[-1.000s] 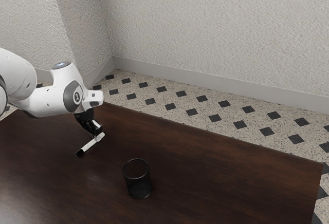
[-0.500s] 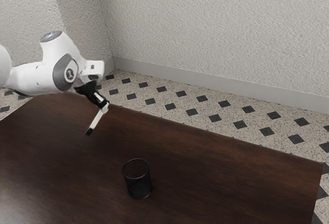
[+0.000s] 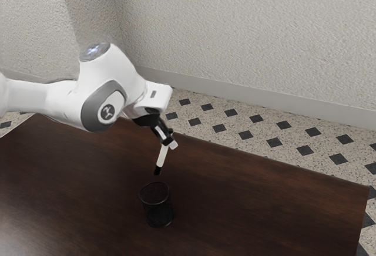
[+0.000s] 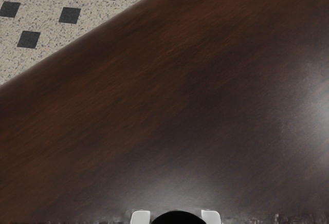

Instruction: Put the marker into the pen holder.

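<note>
Marker carried close to the pen holder, black end down.
Our claw point(image 3: 168, 142), clenched on the marker point(image 3: 161, 157) with a fingertip on either side, has swung toward the exterior view's right since the last picture, bringing the marker from well apart to near the black pen holder point(image 3: 158, 214). The marker hangs raised off the surface point(image 3: 252, 191), steeper than before but tilted, its lower end just above the rim in that view. Transport looks nearly finished; we judge that lining up over the opening comes next, then lowering. If we release early, the tip could catch the rim.
</note>
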`<action>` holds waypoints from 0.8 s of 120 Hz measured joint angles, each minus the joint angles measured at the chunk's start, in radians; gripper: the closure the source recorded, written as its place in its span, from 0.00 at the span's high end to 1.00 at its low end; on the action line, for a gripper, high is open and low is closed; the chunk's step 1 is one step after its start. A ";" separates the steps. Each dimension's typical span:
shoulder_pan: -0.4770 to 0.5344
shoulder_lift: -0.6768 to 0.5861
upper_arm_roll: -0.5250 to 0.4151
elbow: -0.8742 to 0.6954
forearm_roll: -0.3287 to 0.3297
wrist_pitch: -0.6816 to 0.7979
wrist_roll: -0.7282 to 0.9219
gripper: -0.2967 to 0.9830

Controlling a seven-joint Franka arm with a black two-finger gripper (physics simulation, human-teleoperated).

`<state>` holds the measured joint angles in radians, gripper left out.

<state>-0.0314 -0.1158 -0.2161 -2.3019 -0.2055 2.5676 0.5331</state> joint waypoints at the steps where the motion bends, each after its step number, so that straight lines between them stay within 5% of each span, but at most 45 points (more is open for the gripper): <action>1: -0.001 -0.009 -0.005 -0.007 0.000 0.000 -0.003 0.17; 96: 0.021 -0.065 -0.071 -0.140 -0.003 0.004 -0.187 0.18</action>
<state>-0.0099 -0.1808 -0.2871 -2.4420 -0.2089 2.5717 0.3458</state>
